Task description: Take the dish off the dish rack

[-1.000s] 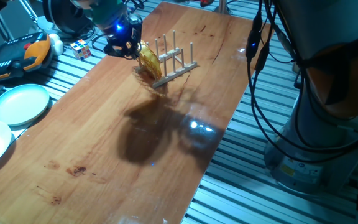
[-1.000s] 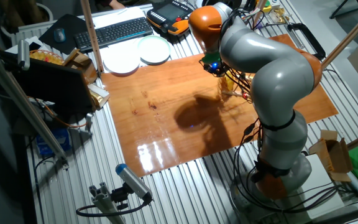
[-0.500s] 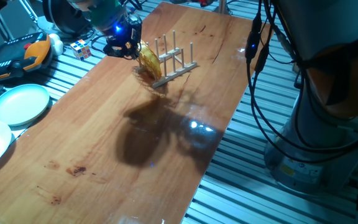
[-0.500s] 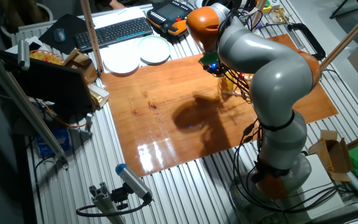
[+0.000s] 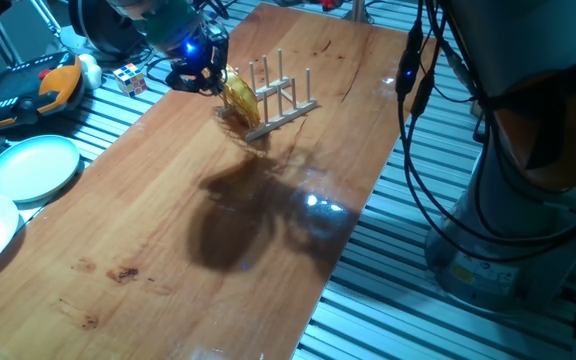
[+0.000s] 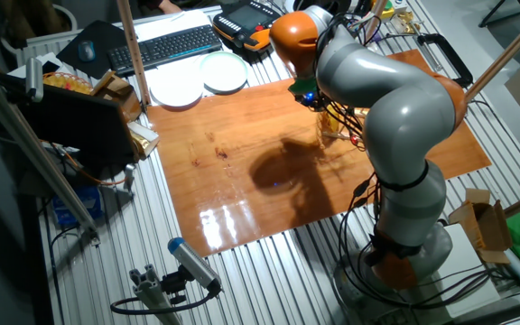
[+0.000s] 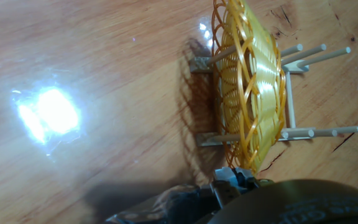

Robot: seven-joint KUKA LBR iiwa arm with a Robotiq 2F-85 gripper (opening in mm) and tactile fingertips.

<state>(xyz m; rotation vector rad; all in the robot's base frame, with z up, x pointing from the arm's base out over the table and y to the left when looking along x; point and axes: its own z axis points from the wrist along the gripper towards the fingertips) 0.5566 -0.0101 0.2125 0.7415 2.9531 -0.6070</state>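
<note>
A round yellow woven wicker dish (image 7: 248, 81) with open lattice weave stands on edge in a small light wooden dish rack (image 7: 291, 118), held between its thin dowel pegs on a glossy brown wooden table (image 7: 104, 74). A dark metal fingertip of the gripper (image 7: 235, 180) sits at the dish's rim at the bottom of the frame; whether it is clamped cannot be told. A bright glare spot shines on the table, well apart from the rack.

The arm is hiding most of the dish rack (image 6: 343, 124) in the other fixed view; the gripper (image 7: 235, 179) fingertips are blurring out of focus.
</note>
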